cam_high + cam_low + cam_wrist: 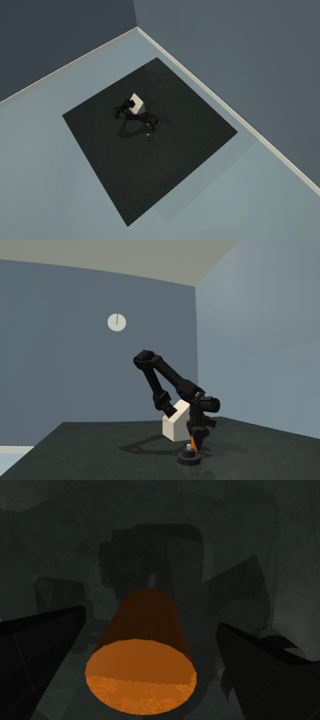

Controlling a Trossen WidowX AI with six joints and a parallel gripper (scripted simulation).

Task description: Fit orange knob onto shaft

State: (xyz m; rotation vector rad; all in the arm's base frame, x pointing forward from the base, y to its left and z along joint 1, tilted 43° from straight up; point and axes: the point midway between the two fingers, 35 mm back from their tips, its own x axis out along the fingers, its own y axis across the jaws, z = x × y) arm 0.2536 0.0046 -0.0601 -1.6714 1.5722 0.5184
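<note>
Jaws (149, 127) (197, 449) spread wide, gripping nothing, stand around the orange knob (148, 124) (193, 444) (142, 677). From the wrist, going left to right: left fingertip, knob between with a gap either side, right fingertip. Outside, the round pedestal (148, 139) (188, 460) with its silver shaft (148, 135) (188, 446) stands left of the knob. Best centre the knob first, then close evenly, low enough for a firm, upright hold that leaves its underside free.

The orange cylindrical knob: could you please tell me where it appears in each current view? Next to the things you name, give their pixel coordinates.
Top: just below centre, beside the black gripper (151, 127) (198, 444) (152, 622).
Exterior: lower right, behind the dark round pedestal (148, 137) (188, 459).
Wrist: lower centre, between the open fingers.
Shared landmark, all views: the black gripper.
</note>
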